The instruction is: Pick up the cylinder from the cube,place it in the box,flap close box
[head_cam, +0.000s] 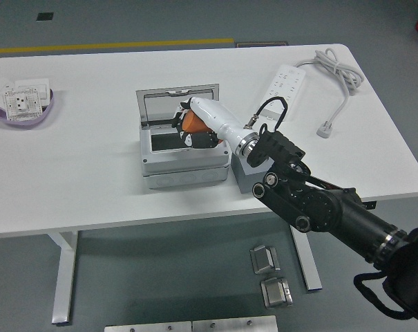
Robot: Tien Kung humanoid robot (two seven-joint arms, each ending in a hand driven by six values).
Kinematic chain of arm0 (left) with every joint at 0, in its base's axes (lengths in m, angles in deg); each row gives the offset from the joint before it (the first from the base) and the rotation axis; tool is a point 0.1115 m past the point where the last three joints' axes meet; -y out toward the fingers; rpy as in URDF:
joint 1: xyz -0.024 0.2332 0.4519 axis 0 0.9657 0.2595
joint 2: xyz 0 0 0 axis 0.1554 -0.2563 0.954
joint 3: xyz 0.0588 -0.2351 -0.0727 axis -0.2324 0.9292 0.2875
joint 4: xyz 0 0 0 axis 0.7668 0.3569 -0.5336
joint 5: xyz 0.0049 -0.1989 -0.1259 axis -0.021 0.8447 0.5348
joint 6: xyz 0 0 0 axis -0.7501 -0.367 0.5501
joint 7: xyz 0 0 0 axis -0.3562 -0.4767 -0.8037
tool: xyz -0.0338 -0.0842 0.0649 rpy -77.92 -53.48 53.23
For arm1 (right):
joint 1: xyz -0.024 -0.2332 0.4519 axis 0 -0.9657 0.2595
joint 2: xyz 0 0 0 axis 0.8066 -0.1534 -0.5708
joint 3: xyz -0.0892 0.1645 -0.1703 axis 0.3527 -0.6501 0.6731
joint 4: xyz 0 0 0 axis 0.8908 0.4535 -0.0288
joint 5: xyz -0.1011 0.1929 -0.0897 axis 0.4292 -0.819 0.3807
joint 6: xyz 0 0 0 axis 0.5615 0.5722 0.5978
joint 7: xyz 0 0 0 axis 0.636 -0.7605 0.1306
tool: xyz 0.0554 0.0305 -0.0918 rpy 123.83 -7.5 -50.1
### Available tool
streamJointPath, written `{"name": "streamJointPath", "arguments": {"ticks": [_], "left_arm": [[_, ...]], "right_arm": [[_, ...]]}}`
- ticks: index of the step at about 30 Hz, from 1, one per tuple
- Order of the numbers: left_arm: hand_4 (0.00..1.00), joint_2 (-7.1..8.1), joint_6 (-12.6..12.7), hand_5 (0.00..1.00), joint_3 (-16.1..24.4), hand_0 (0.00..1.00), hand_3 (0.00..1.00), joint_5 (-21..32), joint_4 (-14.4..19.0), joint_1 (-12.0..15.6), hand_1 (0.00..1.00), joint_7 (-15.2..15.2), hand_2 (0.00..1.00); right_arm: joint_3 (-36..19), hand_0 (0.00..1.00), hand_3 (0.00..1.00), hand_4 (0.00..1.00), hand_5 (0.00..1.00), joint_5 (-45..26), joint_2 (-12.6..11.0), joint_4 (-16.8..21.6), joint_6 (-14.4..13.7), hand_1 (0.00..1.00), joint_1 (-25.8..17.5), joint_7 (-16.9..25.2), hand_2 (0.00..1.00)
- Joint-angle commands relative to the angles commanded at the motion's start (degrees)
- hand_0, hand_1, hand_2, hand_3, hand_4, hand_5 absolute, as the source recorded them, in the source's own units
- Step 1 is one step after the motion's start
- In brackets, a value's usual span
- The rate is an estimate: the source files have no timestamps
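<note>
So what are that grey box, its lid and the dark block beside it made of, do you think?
The box looks like moulded plastic: matte light grey, rounded corners. Its raised lid seems to be clear, slightly smoky plastic in a grey frame, since the table shows through it. The cube is darker matte grey with no shine; foam or plastic, I can't tell which.

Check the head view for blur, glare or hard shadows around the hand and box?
Head view: lighting is even and soft, with no hard shadows on the table. No glare on the box or its raised clear lid. The right hand, holding the orange cylinder over the box opening, shows slight motion softness; the rest is sharp.
</note>
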Motion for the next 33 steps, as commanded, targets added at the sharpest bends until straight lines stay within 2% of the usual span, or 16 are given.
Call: {"name": "streamJointPath", "arguments": {"ticks": [16,30,31,33], "left_arm": [[0.809,0.46,-0.2,0.474,-0.1,0.716,0.881,-0.9,0.0,-0.7,0.682,-0.1,0.713],[0.809,0.50,-0.3,0.473,-0.4,0.715,0.881,-1.0,0.0,-0.8,0.683,-0.1,0.713],[0.809,0.49,-0.3,0.476,-0.4,0.714,0.881,-1.0,0.0,-0.9,0.682,-0.1,0.713],[0.809,0.49,-0.3,0.476,-0.4,0.714,0.881,-1.0,0.0,-0.9,0.682,-0.1,0.713]], "right_arm": [[9.0,0.114,0.324,0.002,0.002,-0.7,0.2,-10.3,-0.2,0.252,8.2,3.2,0.450],[10.0,0.139,0.356,0.002,0.002,-3.6,0.2,-12.2,0.4,0.277,8.2,4.7,0.465],[10.0,0.245,0.599,0.002,0.002,-3.6,0.2,-12.3,0.4,0.384,8.3,4.7,0.557],[10.1,0.245,0.599,0.002,0.002,-3.7,0.2,-12.4,0.5,0.384,8.3,4.9,0.557]]}}
